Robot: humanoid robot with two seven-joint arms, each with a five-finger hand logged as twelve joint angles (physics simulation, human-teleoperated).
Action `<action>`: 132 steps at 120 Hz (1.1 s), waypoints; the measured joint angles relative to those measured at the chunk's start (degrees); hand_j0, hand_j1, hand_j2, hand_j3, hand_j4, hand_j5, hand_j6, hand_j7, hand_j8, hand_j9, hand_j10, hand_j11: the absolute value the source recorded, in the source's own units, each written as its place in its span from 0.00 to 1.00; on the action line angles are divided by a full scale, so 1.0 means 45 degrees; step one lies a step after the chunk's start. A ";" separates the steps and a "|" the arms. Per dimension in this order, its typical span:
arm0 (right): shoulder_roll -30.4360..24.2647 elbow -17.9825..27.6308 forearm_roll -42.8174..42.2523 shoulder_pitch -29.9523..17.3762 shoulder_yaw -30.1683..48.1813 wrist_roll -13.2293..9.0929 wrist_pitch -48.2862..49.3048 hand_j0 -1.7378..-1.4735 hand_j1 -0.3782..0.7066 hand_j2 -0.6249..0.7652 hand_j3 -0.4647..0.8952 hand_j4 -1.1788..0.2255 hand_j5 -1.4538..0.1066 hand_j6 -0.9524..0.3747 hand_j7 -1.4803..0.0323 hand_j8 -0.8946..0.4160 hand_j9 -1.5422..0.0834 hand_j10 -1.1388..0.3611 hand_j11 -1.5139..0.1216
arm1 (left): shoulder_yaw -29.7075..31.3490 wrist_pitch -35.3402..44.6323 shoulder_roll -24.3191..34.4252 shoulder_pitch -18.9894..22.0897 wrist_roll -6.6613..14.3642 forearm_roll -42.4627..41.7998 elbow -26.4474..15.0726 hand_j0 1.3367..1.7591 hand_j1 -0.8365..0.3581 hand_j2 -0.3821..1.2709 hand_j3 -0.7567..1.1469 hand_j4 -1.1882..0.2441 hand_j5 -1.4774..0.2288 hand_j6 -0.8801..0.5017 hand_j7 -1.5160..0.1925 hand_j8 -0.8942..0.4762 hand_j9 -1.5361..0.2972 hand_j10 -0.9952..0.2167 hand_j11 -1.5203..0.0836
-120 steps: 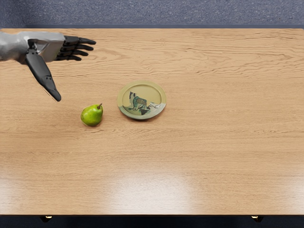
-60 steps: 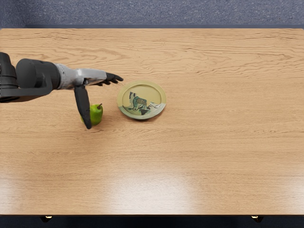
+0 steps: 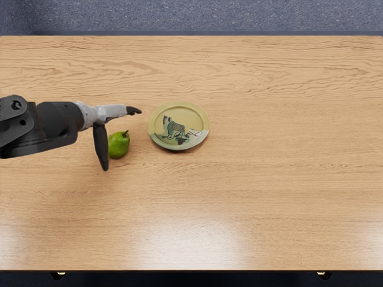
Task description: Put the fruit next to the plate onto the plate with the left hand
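Big wooden table [image 3: 269, 197], mostly bare, and only the left arm [image 3: 42, 125] is working, coming in from the left side. No sign of the right one from where I'm standing

Next biggest thing is the plate [image 3: 179, 106], a greenish-yellow one with a painted picture in the middle, greens and browns. I looked for a maker's mark or lettering and can't read any writing on it, or anywhere else for that matter

The left hand [image 3: 109, 113] is flat and spread, holding nothing. The fingers [image 3: 133, 110] are stretched out straight toward the plate and the thumb [image 3: 100, 149] hangs down well apart from them

Now the bit that matters: the pear [image 3: 119, 145] sits on the table just left of the plate, near it but not touching. It's right under the hand, in the pocket between the hanging thumb and the fingers. The thumb crosses its left edge from my angle, and I can't tell if there's actual contact. Its stem [image 3: 126, 133] points up and a bit toward the plate, so the long axis runs roughly that way

My guess is the hand needs to drop and curl around it, then carry it a short way right. A round pear could roll off if the thumb nudges it first
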 joint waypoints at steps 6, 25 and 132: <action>0.0000 -0.0002 0.0000 -0.0003 0.0003 0.0000 0.0000 0.30 0.03 0.45 0.34 0.84 0.93 0.72 0.98 0.68 0.95 0.76 0.93 | 0.0164 0.0017 -0.0014 0.0010 0.0000 0.0148 0.0078 0.76 0.96 0.24 0.40 0.80 0.84 0.61 0.86 0.62 0.81 0.79 0.92; 0.0000 -0.0015 0.0000 -0.0006 -0.0001 0.0000 0.0000 0.30 0.03 0.45 0.34 0.84 0.93 0.72 0.98 0.68 0.95 0.76 0.93 | 0.0372 0.0132 -0.0503 0.0003 0.0000 0.0667 0.0694 0.76 0.94 0.24 0.40 0.79 0.82 0.59 0.84 0.61 0.80 0.77 0.90; 0.0000 -0.0213 0.0000 -0.0009 0.0009 0.0019 0.0000 0.30 0.03 0.45 0.34 0.84 0.93 0.72 0.98 0.68 0.95 0.76 0.93 | 0.0563 0.1922 -0.1221 0.1336 0.0000 0.2054 0.1116 0.76 0.55 0.29 0.40 0.52 0.53 0.31 0.55 0.34 0.52 0.45 0.59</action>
